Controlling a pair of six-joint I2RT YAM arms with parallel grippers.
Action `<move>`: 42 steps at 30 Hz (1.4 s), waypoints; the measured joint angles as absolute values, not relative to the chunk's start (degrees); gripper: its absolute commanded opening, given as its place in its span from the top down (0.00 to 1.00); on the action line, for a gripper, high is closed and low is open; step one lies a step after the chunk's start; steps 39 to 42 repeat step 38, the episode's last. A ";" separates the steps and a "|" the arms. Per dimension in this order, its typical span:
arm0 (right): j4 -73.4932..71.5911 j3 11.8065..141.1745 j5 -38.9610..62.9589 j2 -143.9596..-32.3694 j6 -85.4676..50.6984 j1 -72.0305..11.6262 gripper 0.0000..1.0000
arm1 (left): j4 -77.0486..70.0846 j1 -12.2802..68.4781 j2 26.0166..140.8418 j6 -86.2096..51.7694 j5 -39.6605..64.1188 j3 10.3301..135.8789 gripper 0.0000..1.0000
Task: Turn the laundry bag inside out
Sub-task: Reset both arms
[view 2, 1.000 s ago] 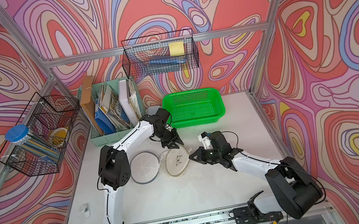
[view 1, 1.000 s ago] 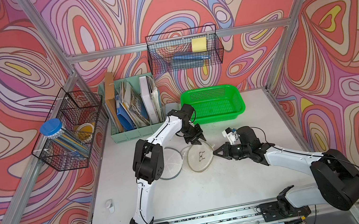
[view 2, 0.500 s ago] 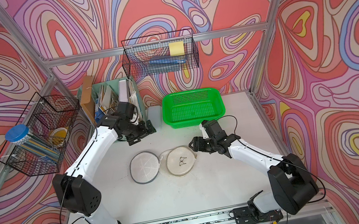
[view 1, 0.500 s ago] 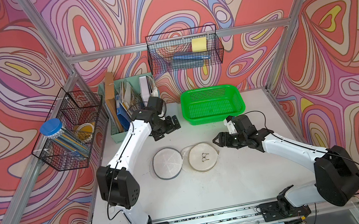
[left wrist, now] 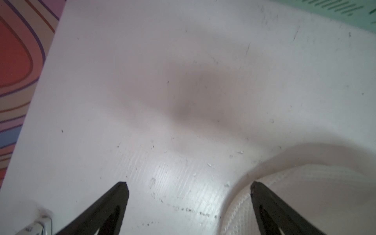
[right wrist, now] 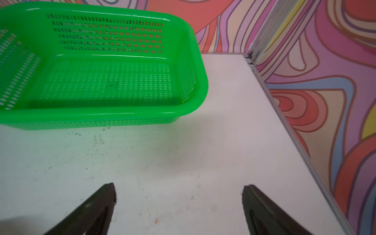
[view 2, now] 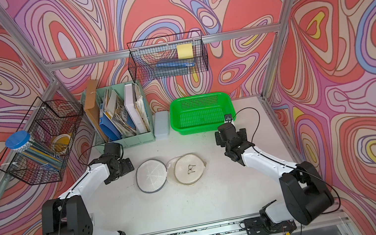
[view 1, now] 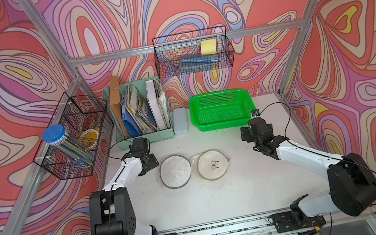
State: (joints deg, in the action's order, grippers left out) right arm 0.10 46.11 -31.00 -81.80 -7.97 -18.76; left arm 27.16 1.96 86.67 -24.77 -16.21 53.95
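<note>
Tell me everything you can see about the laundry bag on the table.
The white mesh laundry bag lies flat in the middle of the white table, as two round discs side by side, edges meeting. The grey-rimmed disc is white netting with radial seams; the cream disc bears a small black drawing at its centre. Only the table visibly touches it.
</note>
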 measured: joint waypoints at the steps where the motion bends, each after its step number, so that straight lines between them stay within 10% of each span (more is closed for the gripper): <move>1: -3.07 45.01 -31.62 -83.29 -6.33 -17.87 0.02 | 23.44 1.96 86.65 -23.46 -17.37 52.86 0.01; 16: -47.64 24.86 -16.64 -94.32 1.39 -4.84 0.02 | -32.51 3.57 86.17 -4.91 -19.14 25.26 0.01; 42: -54.85 25.23 -8.91 -96.62 -0.14 -2.59 0.02 | -52.31 4.16 88.14 -0.40 -12.34 19.57 0.01</move>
